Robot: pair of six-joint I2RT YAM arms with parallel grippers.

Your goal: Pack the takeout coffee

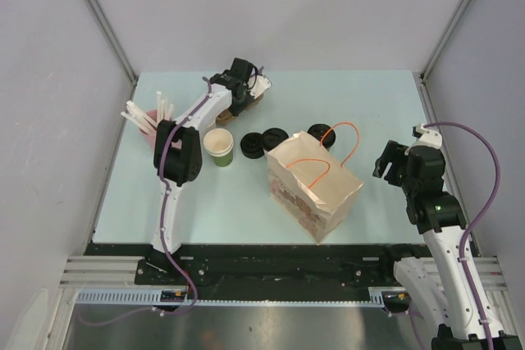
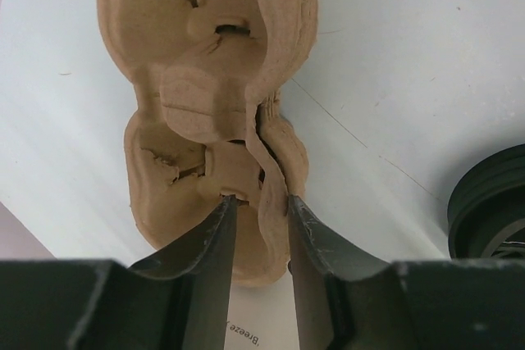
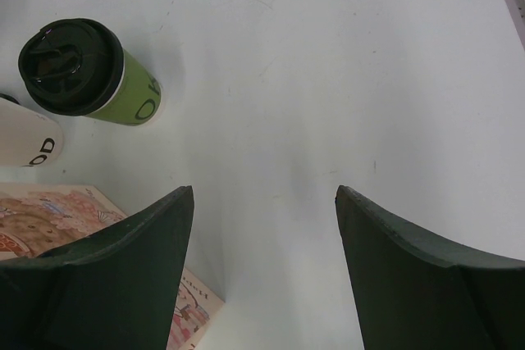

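Two lidded coffees stand upright on the tabletop (image 1: 377, 104), just past the far side of the paper bag (image 1: 316, 194). Their long axes are vertical and their black lids face up. In the right wrist view the white cup (image 3: 23, 138) is the one nearer the bag. The frame's left edge cuts it off, so only part of its side and a few letters show. The green cup (image 3: 131, 97) stands close beside it, in full view; I can't tell if the two touch. From above, the bag hides much of their sides, but both black lids show past its rim.

At the far left stands a pink cup of white straws (image 1: 148, 125). Next, the left arm reaches to the back, and the left fingers (image 2: 209, 268) are apart, loosely astride the side wall of a moulded cardboard cup carrier (image 2: 197, 112), covering its middle. A lidless green cup (image 1: 219, 147) stands beside that arm. Beside it lie the loose black lids (image 1: 252, 145), single or stacked, I can't tell. The bag stands open with its orange handles up. At the right, the right fingers (image 3: 123, 260) are spread wide above the tabletop, holding nothing.
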